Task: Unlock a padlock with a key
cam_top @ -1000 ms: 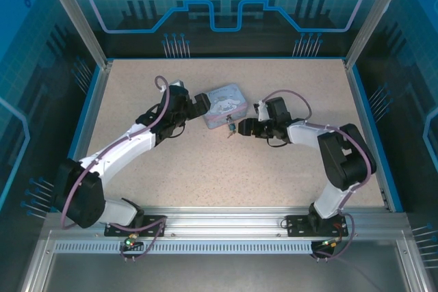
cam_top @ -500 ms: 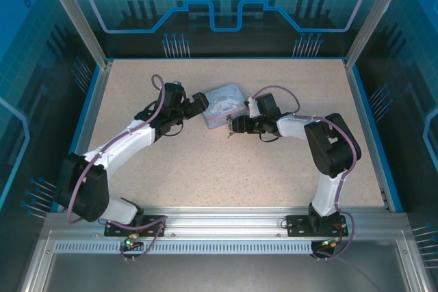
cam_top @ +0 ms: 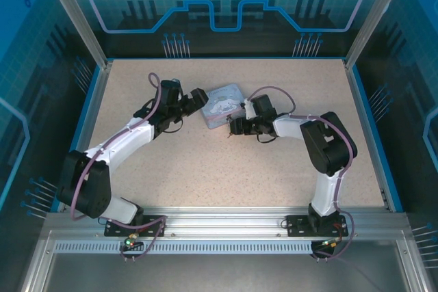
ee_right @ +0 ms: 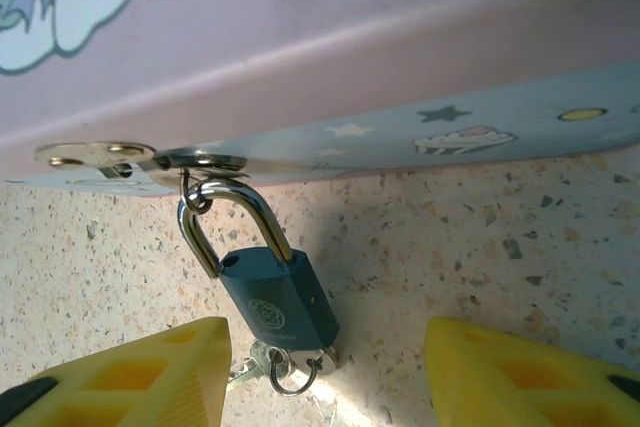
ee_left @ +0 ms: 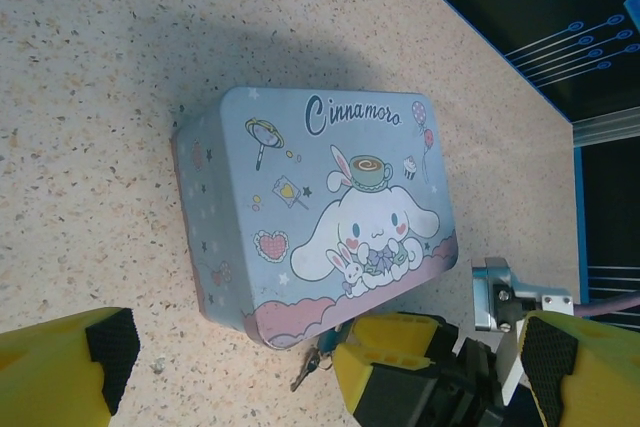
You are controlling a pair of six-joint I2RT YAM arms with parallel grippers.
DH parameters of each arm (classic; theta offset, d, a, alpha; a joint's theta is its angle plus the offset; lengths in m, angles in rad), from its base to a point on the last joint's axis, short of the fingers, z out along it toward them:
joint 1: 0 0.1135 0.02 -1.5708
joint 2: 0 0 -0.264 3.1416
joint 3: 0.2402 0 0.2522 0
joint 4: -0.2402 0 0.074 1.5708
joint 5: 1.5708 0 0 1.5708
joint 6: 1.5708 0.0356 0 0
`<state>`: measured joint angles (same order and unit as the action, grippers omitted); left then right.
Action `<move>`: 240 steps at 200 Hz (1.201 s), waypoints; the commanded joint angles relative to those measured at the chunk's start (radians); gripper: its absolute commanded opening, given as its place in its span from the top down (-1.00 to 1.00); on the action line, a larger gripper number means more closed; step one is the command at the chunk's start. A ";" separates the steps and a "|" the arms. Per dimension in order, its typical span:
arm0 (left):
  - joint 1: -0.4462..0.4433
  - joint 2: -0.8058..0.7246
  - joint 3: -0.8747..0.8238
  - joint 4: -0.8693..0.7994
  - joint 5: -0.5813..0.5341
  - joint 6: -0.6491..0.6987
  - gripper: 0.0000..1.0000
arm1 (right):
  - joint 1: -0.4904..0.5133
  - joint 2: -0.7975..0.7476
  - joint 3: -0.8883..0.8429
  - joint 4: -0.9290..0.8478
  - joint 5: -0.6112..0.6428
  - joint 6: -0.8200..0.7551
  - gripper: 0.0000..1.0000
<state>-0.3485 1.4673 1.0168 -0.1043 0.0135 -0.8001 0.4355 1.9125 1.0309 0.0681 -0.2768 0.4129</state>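
Top external view: at the left, the left arm reaches across the speckled table [cam_top: 205, 169]. The left gripper [cam_top: 198, 96] sits near the left end of the pale blue tin [cam_top: 224, 104]. Its fingers are spread as wide as they go and hold nothing. From the left wrist camera the tin lies flat ahead of those spread fingers, lid up. The lid is printed with a white cartoon puppy and the word "Cinnamoro".

On the tin's near side, the right wrist camera shows the padlock [ee_right: 278, 305] hanging by its steel shackle from the tin's hasp [ee_right: 150, 158]. Its blue-grey body slopes down to the table. The key [ee_right: 252, 360] lies at the foot of the body beside a thin wire ring [ee_right: 290, 372]. Whether it sits in the keyhole cannot be told.

The right gripper [ee_right: 330, 377] has one yellow finger on each side of the padlock and key. The jaws are partly parted and grip nothing. The padlock is nearer the finger at the picture's left, and a gap shows on both sides.

Further right in the top view, the right arm bends back from the tin toward its base.
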 commanded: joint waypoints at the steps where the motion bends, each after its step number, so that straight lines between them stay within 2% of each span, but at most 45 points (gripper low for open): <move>1: 0.012 0.020 0.009 0.031 0.035 -0.026 -0.98 | 0.025 0.027 0.026 -0.020 -0.002 -0.029 -0.06; 131: 0.025 0.041 0.000 0.069 0.078 -0.059 -0.98 | 0.042 0.044 0.034 -0.030 0.013 -0.033 0.10; 209: 0.032 0.043 -0.008 0.086 0.089 -0.072 -0.98 | 0.041 0.050 0.041 -0.036 0.016 -0.030 0.46; 240: 0.034 0.042 -0.011 0.089 0.089 -0.074 -0.98 | 0.040 0.046 0.044 -0.039 0.013 -0.026 0.48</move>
<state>-0.3286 1.5055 1.0164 -0.0376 0.0776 -0.8661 0.4648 1.9381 1.0557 0.0521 -0.2619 0.3912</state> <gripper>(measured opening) 0.988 0.263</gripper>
